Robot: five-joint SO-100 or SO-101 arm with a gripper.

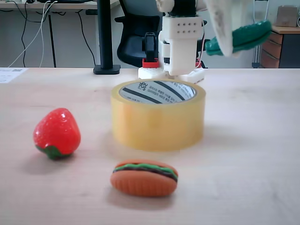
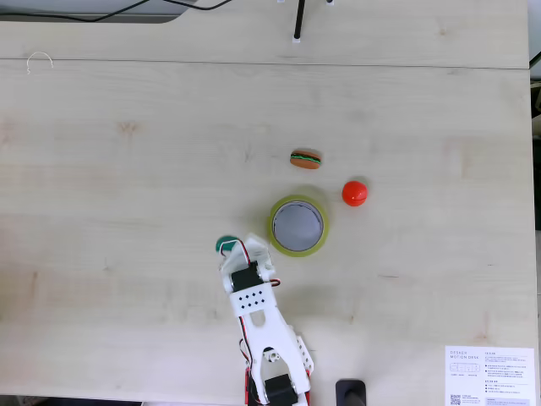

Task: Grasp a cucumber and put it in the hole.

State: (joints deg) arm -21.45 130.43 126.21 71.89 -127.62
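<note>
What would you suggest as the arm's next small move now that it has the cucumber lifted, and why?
Probably swing the end effector sideways until it sits over the hole. In a fixed view the cucumber is held high, right of the tape roll; in the other fixed view the cucumber sits left of the roll, not above the opening. Releasing now would likely drop it on the table.

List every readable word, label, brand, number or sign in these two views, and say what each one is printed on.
Tape roll core: black stripes, a small logo and lines of print, too blurred to read.
White card at the table's corner in a fixed view: heading, text lines and a QR-like square, too small to read.
White paper at the table's far left edge in a fixed view: faint print, unreadable.
No text can be quoted with confidence.
</note>
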